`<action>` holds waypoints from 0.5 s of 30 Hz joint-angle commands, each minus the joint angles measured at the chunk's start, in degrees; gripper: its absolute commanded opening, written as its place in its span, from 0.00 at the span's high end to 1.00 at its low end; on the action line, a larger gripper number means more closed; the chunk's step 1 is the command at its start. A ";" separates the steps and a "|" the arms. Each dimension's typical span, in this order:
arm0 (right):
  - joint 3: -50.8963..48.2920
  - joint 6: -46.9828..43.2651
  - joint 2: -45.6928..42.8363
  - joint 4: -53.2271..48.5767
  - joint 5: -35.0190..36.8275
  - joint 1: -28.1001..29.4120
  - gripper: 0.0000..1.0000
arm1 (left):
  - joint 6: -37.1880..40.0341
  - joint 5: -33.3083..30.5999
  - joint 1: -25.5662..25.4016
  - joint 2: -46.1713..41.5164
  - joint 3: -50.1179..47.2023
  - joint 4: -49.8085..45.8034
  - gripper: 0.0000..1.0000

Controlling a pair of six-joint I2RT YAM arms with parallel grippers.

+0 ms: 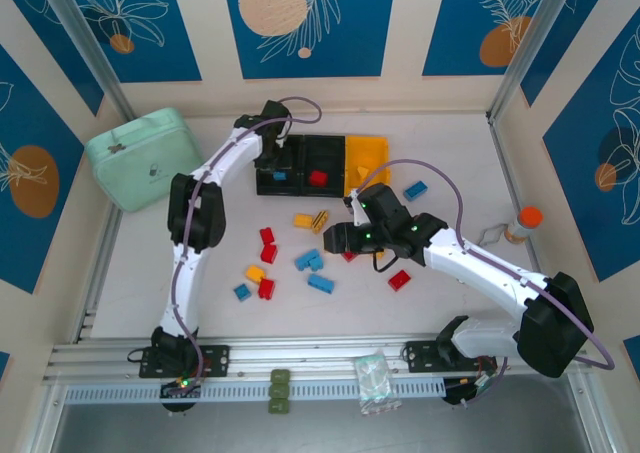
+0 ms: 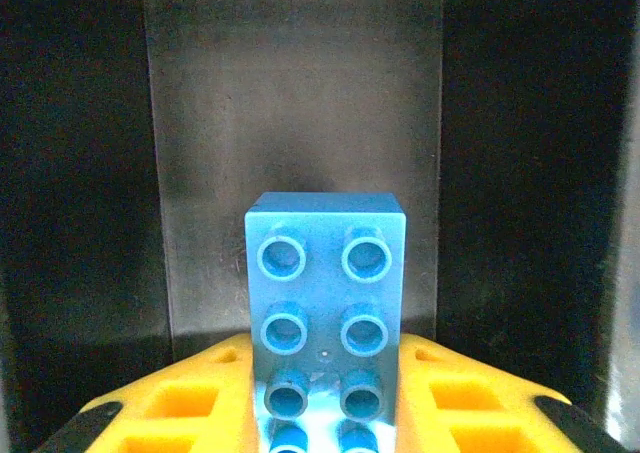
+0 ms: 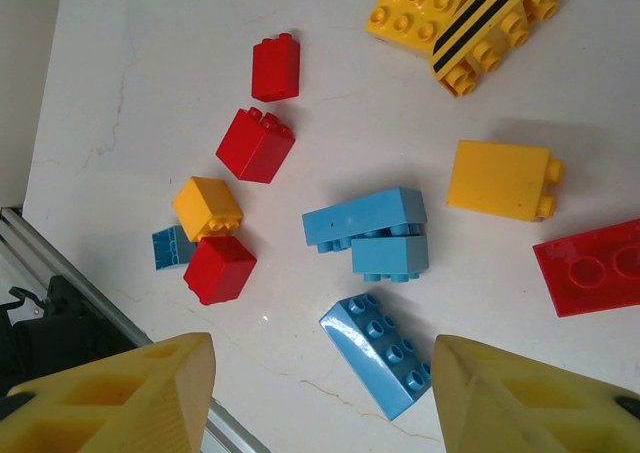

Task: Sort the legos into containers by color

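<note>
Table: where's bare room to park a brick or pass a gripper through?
Bare: near-left table, between the case and the left arm; far right, between the lone blue brick and the bottle, though a cable arcs over it. Crowded: the middle, in front of the bins, where loose legos lie under the right gripper.

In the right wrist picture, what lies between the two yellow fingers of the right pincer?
A light-blue lego lies on the white table between the fingers of the open right pincer, closer to the right-hand finger. The right wrist view shows this.
</note>
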 commanded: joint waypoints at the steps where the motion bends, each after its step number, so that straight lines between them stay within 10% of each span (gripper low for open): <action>1: -0.30 0.49 -0.49 -0.72 -0.02 -0.29 0.40 | 1.26 -1.40 0.36 1.26 2.45 -1.89 0.67; 15: -0.53 0.81 -2.32 -2.86 1.35 -2.63 0.40 | 1.20 0.49 -0.21 -4.37 1.98 -2.86 0.47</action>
